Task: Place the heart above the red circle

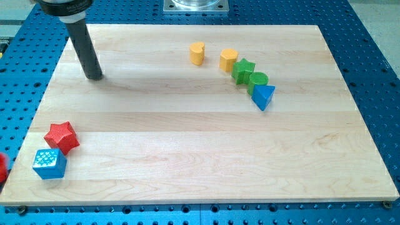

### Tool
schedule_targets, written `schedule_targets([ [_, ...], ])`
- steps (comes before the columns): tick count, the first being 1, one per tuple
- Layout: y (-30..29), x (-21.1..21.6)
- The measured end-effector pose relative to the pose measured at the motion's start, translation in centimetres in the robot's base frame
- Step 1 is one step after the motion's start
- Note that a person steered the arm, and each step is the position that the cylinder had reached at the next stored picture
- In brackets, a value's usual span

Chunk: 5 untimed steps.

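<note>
A yellow block (197, 54) that looks like a heart stands at the board's top middle. A second yellow block (228, 59), whose shape I cannot make out, stands just to its right. A red block (2, 167) is cut off by the view's left edge, off the board at the lower left; its shape cannot be told. My tip (94, 77) rests on the board at the upper left, far left of the yellow blocks and well above the red pieces, touching no block.
A green star (244, 70), a green circle (259, 80) and a blue triangle (263, 97) run in a diagonal row right of the yellow blocks. A red star (61, 137) and a blue cube (49, 164) sit together at the lower left corner.
</note>
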State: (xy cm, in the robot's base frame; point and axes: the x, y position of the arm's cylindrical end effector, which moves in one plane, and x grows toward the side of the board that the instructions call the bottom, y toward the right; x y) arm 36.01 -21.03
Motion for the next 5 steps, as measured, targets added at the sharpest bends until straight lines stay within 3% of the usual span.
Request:
schedule_targets([
  [1,2.31,-0.14],
  [5,2.42,-1.01],
])
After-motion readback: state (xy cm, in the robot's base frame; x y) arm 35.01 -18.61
